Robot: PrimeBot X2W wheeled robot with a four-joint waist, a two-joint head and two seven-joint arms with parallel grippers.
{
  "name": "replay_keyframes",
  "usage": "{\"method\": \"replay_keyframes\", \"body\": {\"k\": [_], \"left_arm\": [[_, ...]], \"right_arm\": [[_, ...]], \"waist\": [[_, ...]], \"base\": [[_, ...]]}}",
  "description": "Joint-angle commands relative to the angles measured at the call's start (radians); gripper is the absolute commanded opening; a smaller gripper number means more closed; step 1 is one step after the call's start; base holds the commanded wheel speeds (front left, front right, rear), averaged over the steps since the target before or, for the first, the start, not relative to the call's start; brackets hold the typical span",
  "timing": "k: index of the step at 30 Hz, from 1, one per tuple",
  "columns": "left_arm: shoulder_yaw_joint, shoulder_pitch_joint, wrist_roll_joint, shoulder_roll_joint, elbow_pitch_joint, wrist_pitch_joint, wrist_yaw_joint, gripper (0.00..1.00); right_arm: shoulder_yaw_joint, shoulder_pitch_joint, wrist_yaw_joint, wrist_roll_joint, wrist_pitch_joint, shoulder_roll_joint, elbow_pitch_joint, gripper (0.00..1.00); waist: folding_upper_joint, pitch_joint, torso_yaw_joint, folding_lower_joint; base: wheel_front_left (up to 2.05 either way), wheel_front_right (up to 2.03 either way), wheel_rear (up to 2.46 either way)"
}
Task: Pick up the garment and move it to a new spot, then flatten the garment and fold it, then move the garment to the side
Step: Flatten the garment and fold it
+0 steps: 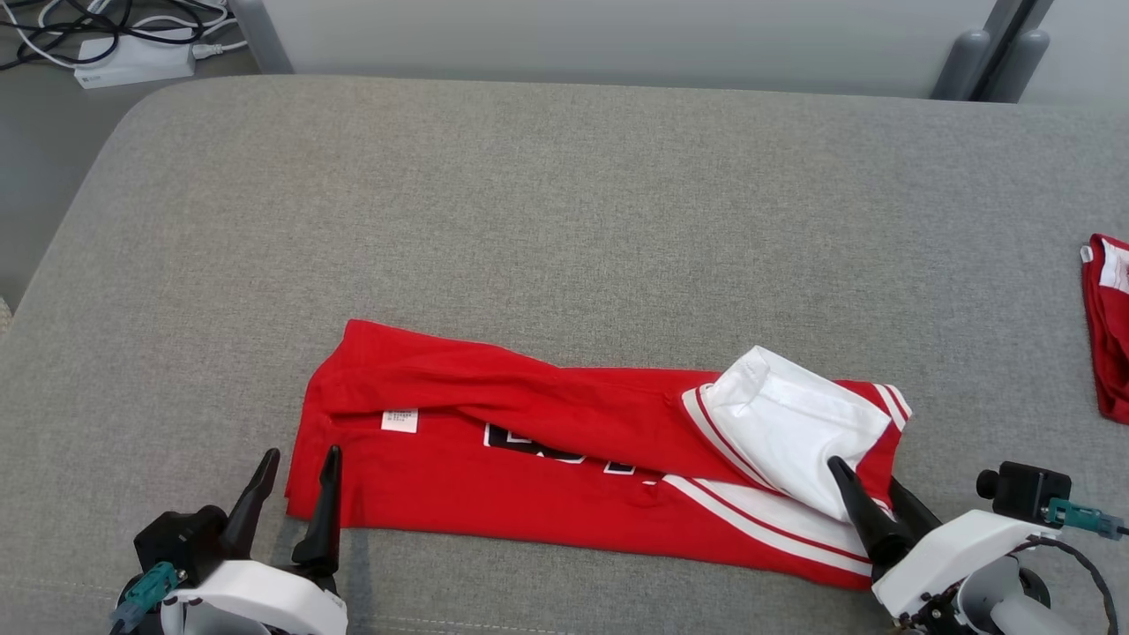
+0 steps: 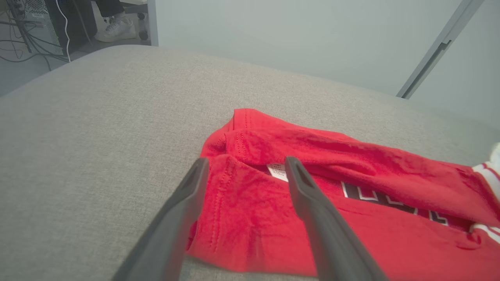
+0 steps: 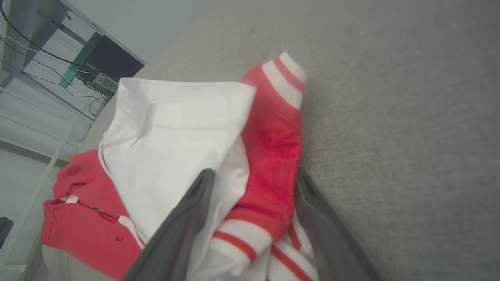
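No legible text anywhere. Small white tag (image 1: pixel 400 421) is lying on the red garment (image 1: pixel 459 494) near its left end, carrying tiny grey print too fine to read (no clearer in the left wrist view). Black-and-white block lettering (image 1: pixel 516 441) is showing mid-garment, its upper part hiding under a red fold; the characters are not resolving into any word.

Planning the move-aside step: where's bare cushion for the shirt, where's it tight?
Biggest bare stretch: cushion between the shirt and the far edge. Also bare left of the shirt. Tighter on the right, between its white end and a second garment. Open, the left gripper and right gripper crowd its near corners.
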Motion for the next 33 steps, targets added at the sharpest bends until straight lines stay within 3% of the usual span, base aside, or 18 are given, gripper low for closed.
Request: {"method": "replay_keyframes", "body": {"k": [1, 7, 8, 9, 12, 24, 33], "left_arm": [[0.027, -0.045, -0.016, 0.026, -0.028, -0.013, -0.007, 1.00], [0.017, -0.057, -0.027, 0.030, -0.041, -0.013, -0.007, 1.00], [0.016, -0.060, -0.028, 0.030, -0.043, -0.013, -0.007, 1.00], [0.016, -0.062, -0.030, 0.030, -0.045, -0.013, -0.007, 1.00], [0.016, -0.068, -0.032, 0.029, -0.048, -0.013, -0.007, 1.00], [0.020, -0.064, -0.041, 0.032, -0.058, -0.013, -0.007, 1.00], [0.014, -0.056, -0.045, 0.036, -0.060, -0.013, -0.007, 1.00]], "right_arm": [[0.027, -0.005, 0.003, 0.016, 0.011, -0.014, -0.003, 1.00], [0.104, -0.026, 0.003, 0.072, 0.079, -0.012, -0.026, 0.98], [0.119, -0.030, 0.003, 0.078, 0.091, -0.014, -0.029, 0.78], [0.134, -0.034, 0.003, 0.082, 0.100, -0.016, -0.035, 0.49], [0.162, -0.044, 0.003, 0.102, 0.110, -0.024, -0.046, 0.00], [0.163, -0.108, 0.003, 0.097, -0.014, -0.097, 0.051, 0.00], [0.130, -0.118, 0.003, 0.105, -0.042, -0.156, 0.089, 0.00]], "waist": [[0.0000, 0.005, 0.003, 0.0000], [0.0000, 0.021, 0.012, 0.0000], [0.0000, 0.023, 0.014, 0.0000], [0.0000, 0.026, 0.016, 0.0000], [0.0000, 0.031, 0.020, 0.0000], [0.0000, 0.032, 0.011, 0.0000], [0.0000, 0.024, -0.011, 0.0000]], "base": [[0.00, 0.00, 0.00], [0.00, 0.00, 0.00], [0.00, 0.00, 0.00], [0.00, 0.00, 0.00], [0.00, 0.00, 0.00], [0.00, 0.00, 0.00], [0.00, 0.00, 0.00]]}}
